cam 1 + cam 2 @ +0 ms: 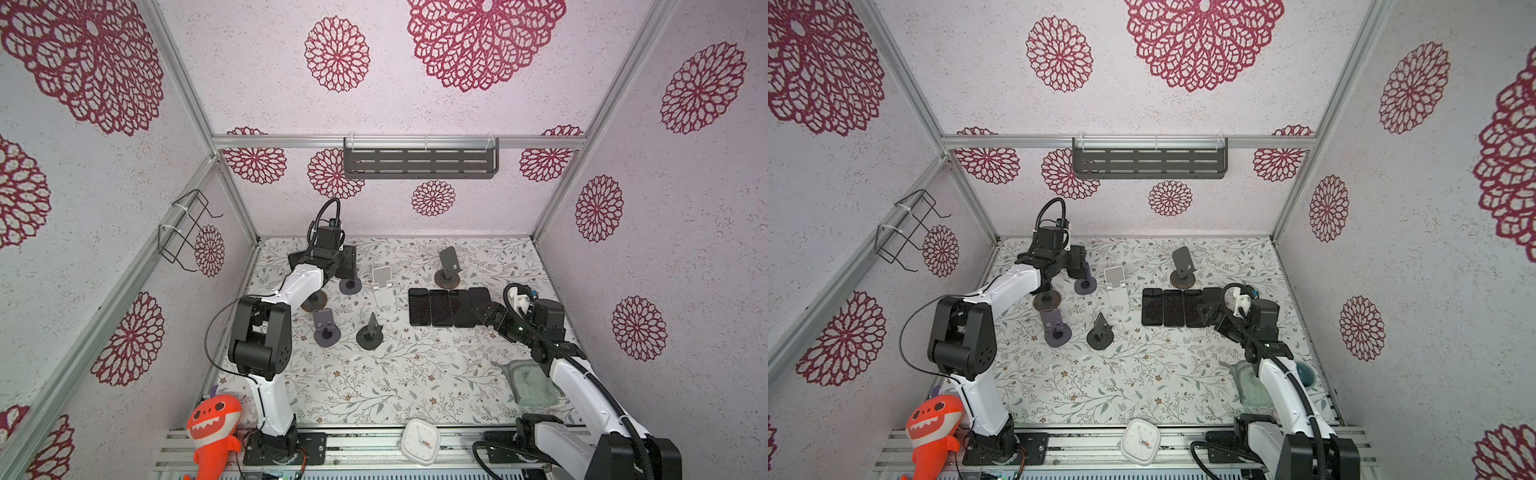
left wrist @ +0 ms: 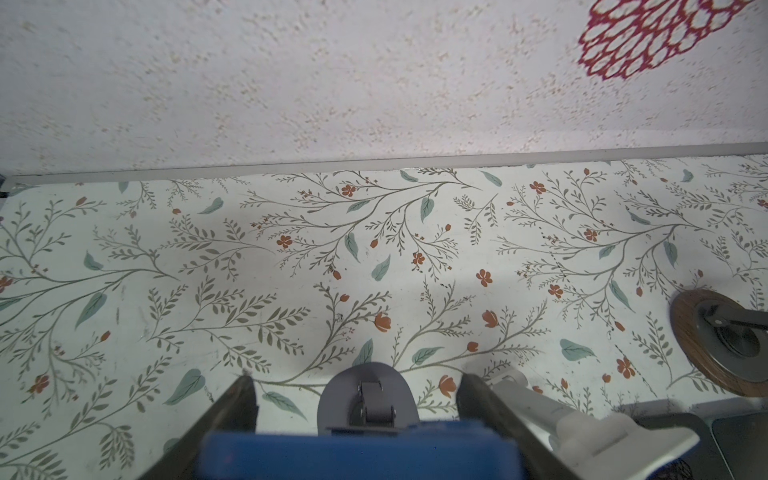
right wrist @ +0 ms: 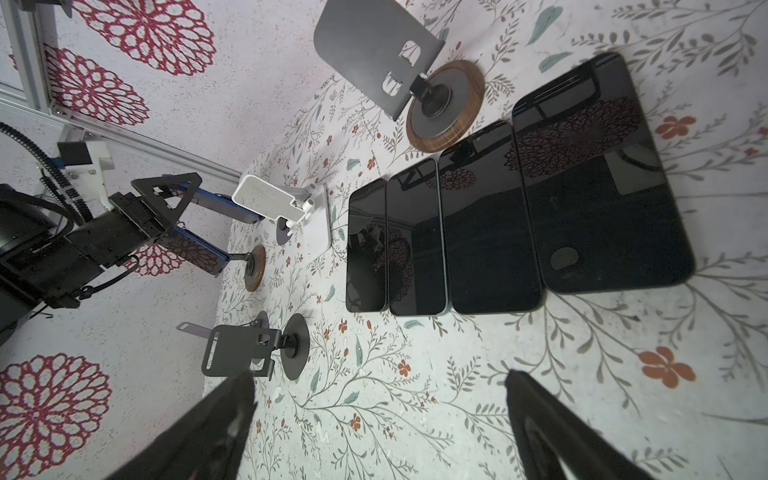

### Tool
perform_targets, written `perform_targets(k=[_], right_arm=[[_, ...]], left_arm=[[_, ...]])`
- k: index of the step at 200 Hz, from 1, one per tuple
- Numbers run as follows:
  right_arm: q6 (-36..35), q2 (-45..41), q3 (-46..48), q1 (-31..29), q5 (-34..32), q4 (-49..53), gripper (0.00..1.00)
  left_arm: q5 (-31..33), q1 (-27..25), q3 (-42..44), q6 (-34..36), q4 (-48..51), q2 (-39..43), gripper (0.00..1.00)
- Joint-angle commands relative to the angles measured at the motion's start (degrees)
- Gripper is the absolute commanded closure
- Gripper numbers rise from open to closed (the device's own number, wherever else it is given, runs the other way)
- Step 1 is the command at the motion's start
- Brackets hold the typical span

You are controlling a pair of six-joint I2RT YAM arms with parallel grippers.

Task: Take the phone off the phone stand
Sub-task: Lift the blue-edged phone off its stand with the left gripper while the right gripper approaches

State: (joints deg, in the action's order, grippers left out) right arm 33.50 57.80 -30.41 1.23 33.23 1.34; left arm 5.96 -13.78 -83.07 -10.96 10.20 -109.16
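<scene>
Phone [image 2: 357, 453], edges pinched, left tool [image 2: 356, 377] partly spread

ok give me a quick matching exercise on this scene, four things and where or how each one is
Things:
1 blue phone
2 white stand
3 four black phones
4 orange shark toy

Places or states:
a lying flat in a row
b beside the left arm's base
c between the fingers of the left gripper
d standing empty

Pairs: 1-c, 2-d, 3-a, 4-b
</scene>
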Motion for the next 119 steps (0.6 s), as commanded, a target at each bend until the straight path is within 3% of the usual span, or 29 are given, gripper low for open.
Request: perform_targets(k=[1,71,119], right_arm=[[-1.01,-0.12,-2.17,-0.36,0.59,-1.43,0.03],[-1.39,-0.67,-2.10,-0.42,0.51,-0.91,0.03],[-1.98,-0.50,-2.38,-0.55,0.84,-0.41,0.03]], left_arm=[[0.30,-0.67,-2.68,0.52,1.27,3.71,0.28],[1.04,-1.50,-4.16,-1.12,4.82,7.15,0.29],[1.37,-3.42,-8.15,-4.07,15.24,10.36,0.29]])
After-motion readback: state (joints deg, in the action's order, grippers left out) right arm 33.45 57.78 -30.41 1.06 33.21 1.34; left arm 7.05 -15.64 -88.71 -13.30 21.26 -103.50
